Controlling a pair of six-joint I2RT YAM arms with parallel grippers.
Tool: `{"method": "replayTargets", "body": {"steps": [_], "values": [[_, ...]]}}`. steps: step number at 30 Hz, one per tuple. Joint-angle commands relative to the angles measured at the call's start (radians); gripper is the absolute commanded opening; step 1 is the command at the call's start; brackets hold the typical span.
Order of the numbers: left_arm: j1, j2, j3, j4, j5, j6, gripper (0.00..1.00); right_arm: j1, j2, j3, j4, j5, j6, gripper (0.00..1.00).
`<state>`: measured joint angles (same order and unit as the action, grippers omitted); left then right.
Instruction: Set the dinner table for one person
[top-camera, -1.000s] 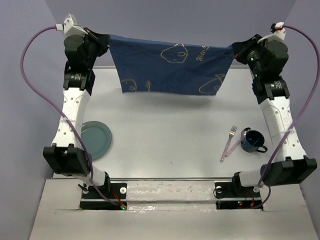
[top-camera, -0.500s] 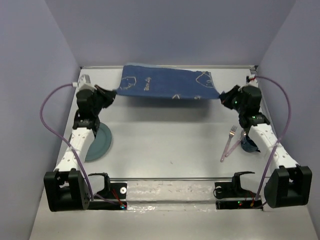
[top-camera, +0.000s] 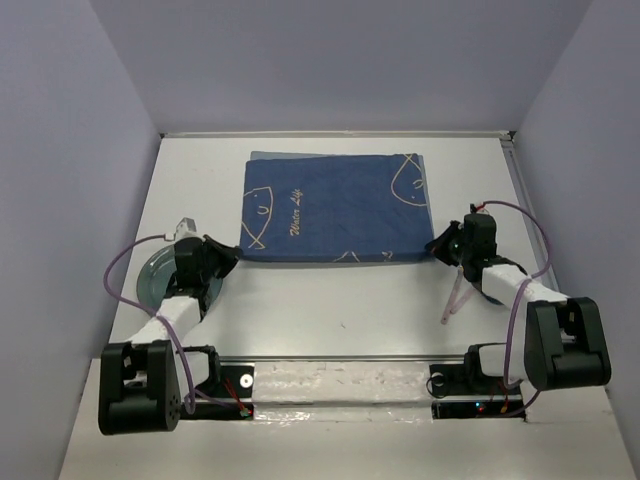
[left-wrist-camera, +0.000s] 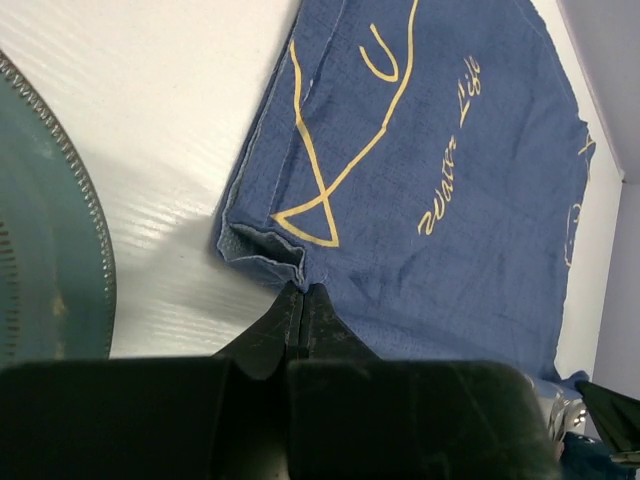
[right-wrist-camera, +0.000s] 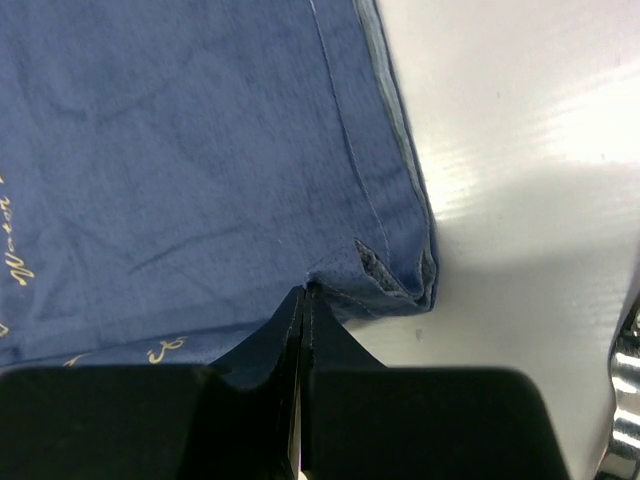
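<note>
White matte dinner table (top-camera: 330, 300): rigid, nothing to grasp. On it, dark blue fish-patterned cloth (top-camera: 335, 205), judged soft, light; take by corners. Clenched on its near corners: left gripper (left-wrist-camera: 301, 290), right gripper (right-wrist-camera: 303, 292).

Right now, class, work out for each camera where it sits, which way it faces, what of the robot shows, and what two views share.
Top external: above, behind the bases, facing down on the dinner table; both arms show.
Left wrist: on the left arm, facing along its shut left hand at the blue cloth's corner.
Right wrist: on the right arm, facing along its shut right hand at another corner.
Shared: all show the cloth.
</note>
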<state>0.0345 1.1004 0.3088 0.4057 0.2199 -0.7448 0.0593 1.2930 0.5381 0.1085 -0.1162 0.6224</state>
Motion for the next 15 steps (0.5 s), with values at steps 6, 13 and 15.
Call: {"method": "replayTargets", "body": {"steps": [6,13,15], "values": [[0.007,-0.258,-0.123,-0.025,-0.045,0.021,0.00,-0.009,-0.142,-0.144,0.034,-0.031,0.036,0.00],[0.008,-0.474,-0.166,-0.169,-0.068,0.032,0.00,-0.009,-0.236,-0.174,-0.021,-0.051,0.039,0.00],[0.002,-0.531,-0.186,-0.183,-0.062,0.021,0.00,-0.009,-0.256,-0.184,-0.039,-0.057,0.042,0.00]]}}
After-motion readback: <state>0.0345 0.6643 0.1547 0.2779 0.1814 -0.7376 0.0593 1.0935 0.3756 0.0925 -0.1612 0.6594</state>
